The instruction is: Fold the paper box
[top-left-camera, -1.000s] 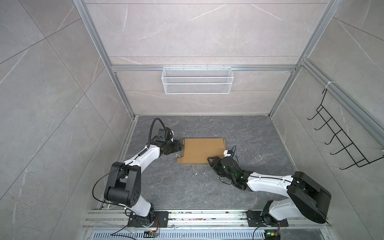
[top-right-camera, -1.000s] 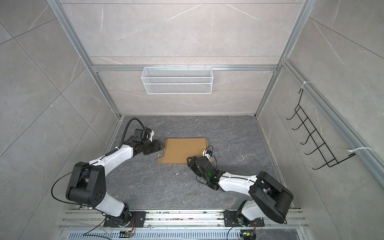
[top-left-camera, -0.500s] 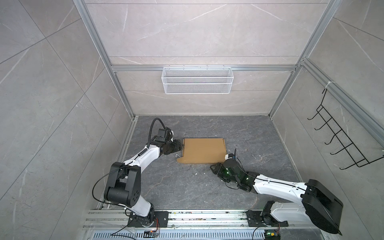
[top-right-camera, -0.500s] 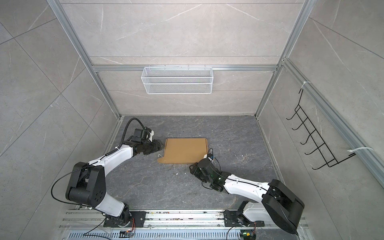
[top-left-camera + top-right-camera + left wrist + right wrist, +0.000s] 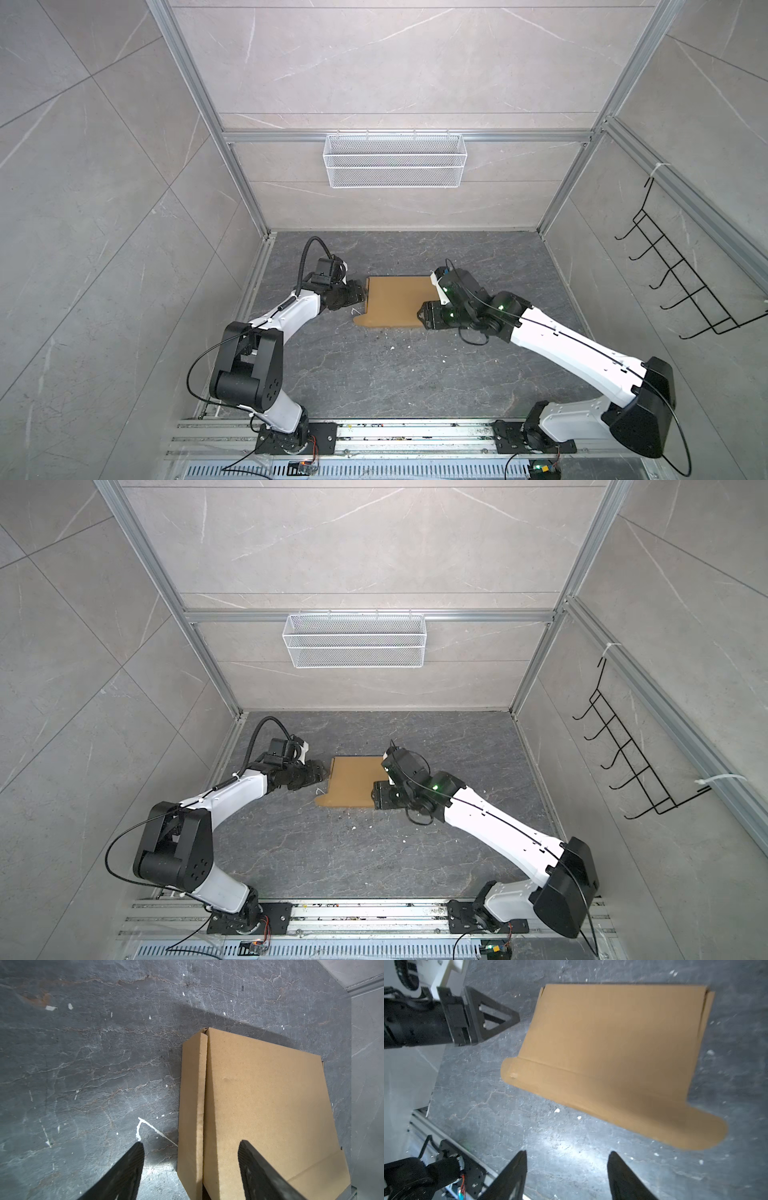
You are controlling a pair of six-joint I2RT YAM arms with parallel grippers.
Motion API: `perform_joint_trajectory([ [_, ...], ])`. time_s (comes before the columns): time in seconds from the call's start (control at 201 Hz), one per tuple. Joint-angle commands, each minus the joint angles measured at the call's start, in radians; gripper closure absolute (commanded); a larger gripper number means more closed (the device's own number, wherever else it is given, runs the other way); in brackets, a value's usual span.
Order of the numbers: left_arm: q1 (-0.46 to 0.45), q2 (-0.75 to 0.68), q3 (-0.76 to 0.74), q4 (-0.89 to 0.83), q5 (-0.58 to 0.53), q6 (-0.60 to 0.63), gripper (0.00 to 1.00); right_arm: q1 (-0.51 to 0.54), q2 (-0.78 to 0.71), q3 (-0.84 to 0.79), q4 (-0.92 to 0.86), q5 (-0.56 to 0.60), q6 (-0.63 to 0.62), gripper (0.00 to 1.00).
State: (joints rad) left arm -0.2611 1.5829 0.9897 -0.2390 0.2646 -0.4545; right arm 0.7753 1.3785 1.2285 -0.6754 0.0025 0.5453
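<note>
Behind the spread right hand [image 5: 420, 321], a paper box [image 5: 395, 301] corner hides; left hand [image 5: 360, 296] spread.

Robot lab cell: tiled walls [image 5: 395, 62], aluminium frame [image 5: 407, 136].

The paper box [image 5: 259, 1105] is plain brown cardboard, matt and finely grainy. The tabletop [image 5: 83, 1064] is a dark grey stone-look slab, veined, scuffed and flecked white, with a dull sheen where light falls. The left gripper [image 5: 191, 1142] has matt black fingers [image 5: 128, 1169] with a finely ribbed face, and the wall basket [image 5: 394, 160] is white wire mesh hung on a brushed metal rail [image 5: 519, 136].
</note>
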Motion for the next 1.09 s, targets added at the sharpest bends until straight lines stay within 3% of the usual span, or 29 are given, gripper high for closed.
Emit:
perform_joint_trajectory([
  [0.0, 0.003, -0.014, 0.005, 0.008, -0.014, 0.041, 0.25, -0.098, 0.089, 0.102, -0.217, 0.028, -0.208, 0.36],
  [0.154, 0.003, 0.006, 0.004, 0.015, -0.017, 0.045, 0.24, -0.227, 0.193, 0.192, -0.233, 0.007, -0.288, 0.35],
  [0.319, -0.001, 0.027, 0.0, 0.029, -0.014, 0.046, 0.22, -0.29, 0.269, 0.191, -0.197, 0.003, -0.308, 0.35],
  [1.09, -0.041, 0.124, -0.076, 0.116, -0.018, 0.008, 0.36, -0.343, 0.466, 0.009, -0.002, -0.052, -0.287, 0.39],
])
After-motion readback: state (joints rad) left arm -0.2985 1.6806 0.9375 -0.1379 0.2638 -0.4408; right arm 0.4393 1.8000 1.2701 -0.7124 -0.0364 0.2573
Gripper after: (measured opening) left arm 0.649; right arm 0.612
